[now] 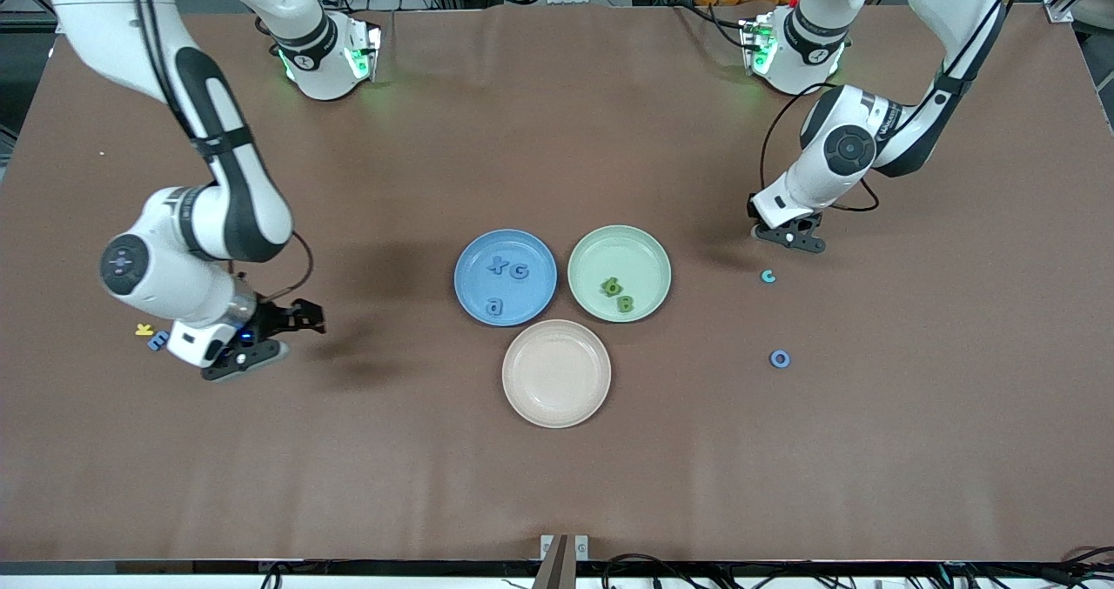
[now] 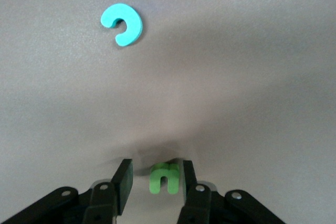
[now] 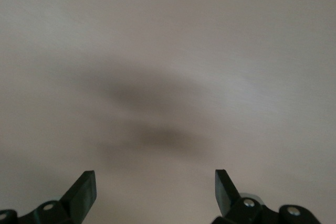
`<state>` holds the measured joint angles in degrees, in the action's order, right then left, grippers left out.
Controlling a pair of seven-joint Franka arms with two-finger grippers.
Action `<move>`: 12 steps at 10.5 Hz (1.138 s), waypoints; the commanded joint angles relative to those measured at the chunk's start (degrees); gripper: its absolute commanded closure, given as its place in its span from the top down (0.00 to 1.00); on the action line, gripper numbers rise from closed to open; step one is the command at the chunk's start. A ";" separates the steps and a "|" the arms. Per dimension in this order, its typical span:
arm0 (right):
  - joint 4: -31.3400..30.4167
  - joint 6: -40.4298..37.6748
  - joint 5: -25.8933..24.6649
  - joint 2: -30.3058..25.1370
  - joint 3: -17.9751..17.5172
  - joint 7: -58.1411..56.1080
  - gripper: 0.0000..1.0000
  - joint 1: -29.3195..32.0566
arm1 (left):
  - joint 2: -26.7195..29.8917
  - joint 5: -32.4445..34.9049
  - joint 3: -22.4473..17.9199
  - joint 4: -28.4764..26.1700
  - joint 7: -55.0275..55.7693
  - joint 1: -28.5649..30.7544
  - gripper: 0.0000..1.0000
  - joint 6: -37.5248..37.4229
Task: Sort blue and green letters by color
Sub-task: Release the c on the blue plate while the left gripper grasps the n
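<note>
Left gripper (image 2: 155, 182) is down beside the teal letter (image 2: 122, 23), fingers part open around a green letter (image 2: 165, 178). Right gripper (image 3: 155, 192) hangs spread wide, gripping nothing, well away from that teal letter.

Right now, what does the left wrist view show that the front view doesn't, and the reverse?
Only the left wrist view shows the small green letter between the left gripper's fingers, which are part open around it just above the table; in the front view the gripper hides it. Only the front view shows the blue plate with three blue letters, the green plate with two green ones, the empty beige plate, the blue ring letter and the right gripper, open above the table. Both show the teal c near the left gripper.
</note>
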<state>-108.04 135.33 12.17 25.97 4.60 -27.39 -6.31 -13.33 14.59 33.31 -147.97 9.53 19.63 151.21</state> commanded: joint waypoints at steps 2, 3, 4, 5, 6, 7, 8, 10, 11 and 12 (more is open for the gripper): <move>2.57 -2.25 -12.50 0.75 0.76 -15.29 1.00 10.60 | -2.13 0.18 0.53 1.19 0.23 0.32 0.46 -0.65; 3.10 -2.26 -12.96 1.01 0.76 -19.59 1.00 13.05 | -2.13 0.18 0.53 1.19 0.23 0.32 0.45 -0.65; 3.54 -2.26 -12.88 1.71 0.67 -24.07 1.00 15.86 | -2.13 0.18 0.53 1.10 0.23 0.32 0.27 -0.65; 4.15 -2.17 -12.96 2.33 0.67 -27.59 1.00 16.94 | -2.13 0.18 0.61 1.02 0.31 0.32 0.17 -0.65; 5.64 -2.17 -12.88 3.55 0.67 -31.02 1.00 18.77 | -2.13 0.18 0.61 0.84 0.58 0.32 0.18 -0.65; 7.13 -2.09 -12.53 5.48 0.58 -34.71 1.00 20.79 | -2.05 0.18 0.53 0.67 0.67 0.40 0.15 -0.65; 8.02 -1.74 -12.26 7.24 0.67 -37.18 1.00 21.60 | -1.96 0.18 0.61 0.66 0.58 0.58 0.00 -0.74; 10.13 -1.47 -11.91 10.14 0.58 -38.09 1.00 22.04 | -0.91 0.09 0.79 1.27 0.23 0.76 0.00 -0.74; 10.22 -0.43 -11.82 11.11 0.58 -38.09 1.00 22.04 | 0.05 -0.52 1.75 2.06 0.31 0.76 0.00 -0.82; 10.13 0.89 -10.86 11.99 0.58 -38.26 1.00 22.13 | 0.32 -1.57 3.58 4.68 0.92 0.67 0.00 -1.61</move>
<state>-100.13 134.78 0.20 35.08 5.95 -64.47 15.16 -14.98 14.59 33.63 -146.42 9.53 19.76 150.97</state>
